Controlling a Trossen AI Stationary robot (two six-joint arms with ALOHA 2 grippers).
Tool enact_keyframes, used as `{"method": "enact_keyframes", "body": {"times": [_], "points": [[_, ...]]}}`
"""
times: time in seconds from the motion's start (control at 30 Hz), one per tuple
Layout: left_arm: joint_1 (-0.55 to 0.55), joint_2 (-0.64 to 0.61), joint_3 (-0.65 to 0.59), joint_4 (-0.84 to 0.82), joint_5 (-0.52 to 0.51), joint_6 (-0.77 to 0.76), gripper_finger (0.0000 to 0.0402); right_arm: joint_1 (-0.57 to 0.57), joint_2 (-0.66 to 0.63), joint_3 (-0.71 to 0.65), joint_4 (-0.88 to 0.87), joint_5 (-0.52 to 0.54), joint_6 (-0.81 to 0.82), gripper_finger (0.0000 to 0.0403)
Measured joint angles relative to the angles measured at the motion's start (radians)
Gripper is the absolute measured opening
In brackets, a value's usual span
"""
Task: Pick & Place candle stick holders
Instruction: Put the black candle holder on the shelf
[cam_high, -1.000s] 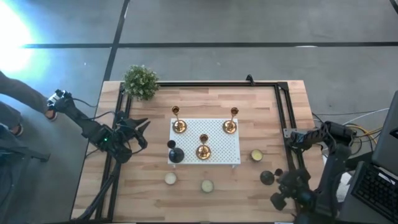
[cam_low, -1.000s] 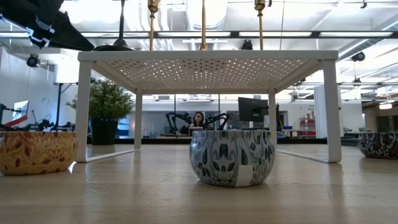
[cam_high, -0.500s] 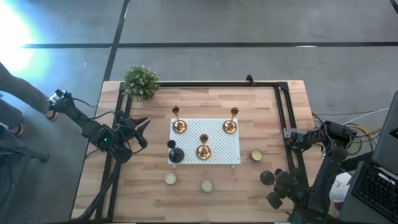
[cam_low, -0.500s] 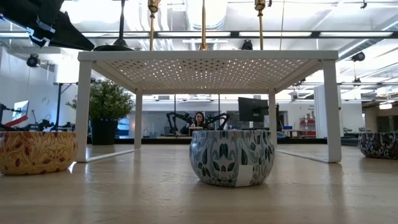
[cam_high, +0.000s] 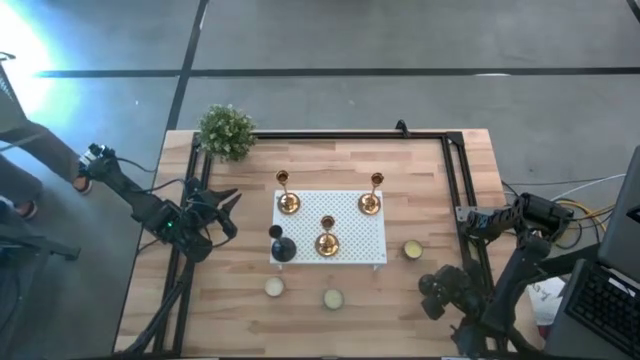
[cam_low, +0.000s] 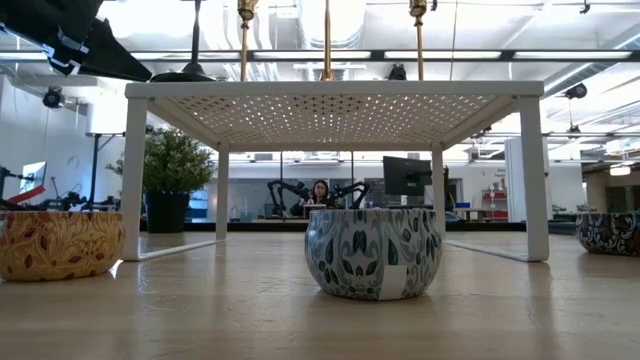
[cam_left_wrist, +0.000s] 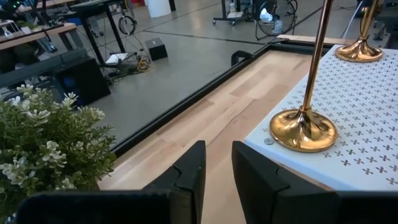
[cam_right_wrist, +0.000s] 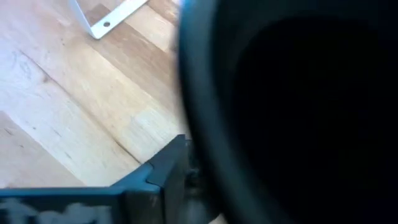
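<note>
Three brass candle stick holders stand upright on the white perforated stand at mid-table: two along its 12 o'clock edge, one near its 6 o'clock edge. The left one stands just inside the stand's corner, its round base close to the edge. A tall, thin-stemmed black holder sits at the stand's 8 o'clock corner. Another black holder fills most of the right wrist view, hard against the right gripper's one visible finger.

Seen from above, the right gripper is low over the table at 4 o'clock from the stand, just inside the black rail on that side. Whether its jaws are parted or clamped on that black holder cannot be told — the holder hides all but one finger.

Bare wood lies open between the stand and the rails at 12, 3 and 9 o'clock. At 6 o'clock the room is tighter: three small patterned pots sit near the front edge, one of them at 4 o'clock beside the stand's leg. A potted plant takes the table's 10 o'clock corner.

The left gripper waits at 9 o'clock, well apart from the stand, pointing toward it — its fingers stand a narrow gap apart with nothing between them.
</note>
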Motion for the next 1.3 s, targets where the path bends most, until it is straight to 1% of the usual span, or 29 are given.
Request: {"method": "enact_keyframes", "body": {"times": [0.07,0.17,0.2,0.33,0.4,0.5,0.63,0.73,0.83,1.0,1.07,1.13,1.3], "points": [[0.0,0.0,0.0,0.0,0.004,-0.004,0.0083,-0.004,0.0,0.002,-0.003,0.0,-0.012,0.0105],[0.0,0.001,0.0,0.0,0.004,-0.005,0.0083,-0.004,-0.001,0.021,-0.028,0.0,-0.029,0.0034],[0.0,0.001,0.0,0.0,0.004,-0.007,0.0083,-0.004,-0.002,0.029,-0.045,0.0,-0.032,0.0023],[0.0,0.001,0.0,0.0,0.005,-0.009,0.0083,-0.003,-0.017,0.08,-0.147,0.0,-0.048,0.0013],[0.0,0.001,0.0,0.0,0.004,-0.009,0.0083,-0.003,-0.043,0.112,-0.205,0.024,-0.068,0.0012],[0.0,0.001,0.0,0.0,0.004,-0.009,0.0083,-0.004,-0.122,0.149,-0.225,0.131,-0.113,0.0011],[-0.001,0.002,0.0,0.001,0.004,-0.009,0.0083,-0.027,-0.253,0.163,-0.222,0.279,-0.195,0.0011],[-0.001,0.002,-0.001,0.001,0.004,-0.009,0.0083,-0.069,-0.335,0.178,-0.219,0.331,-0.302,0.001],[-0.001,0.002,-0.001,0.001,0.004,-0.004,0.0083,-0.132,-0.399,0.207,-0.199,0.343,-0.45,0.001],[0.0,0.002,-0.001,0.001,0.004,0.001,0.0083,-0.253,-0.456,0.236,-0.017,0.356,-0.828,0.001],[0.0,0.002,-0.001,0.001,0.004,0.001,0.0083,-0.287,-0.473,0.238,0.051,0.355,-0.949,0.001],[0.0,0.002,-0.001,0.001,0.004,0.001,0.0083,-0.316,-0.485,0.238,0.105,0.339,-1.037,0.001],[0.0,0.002,-0.001,0.001,0.004,0.0,0.0083,-0.389,-0.485,0.236,0.192,0.304,-1.188,0.001]]}}
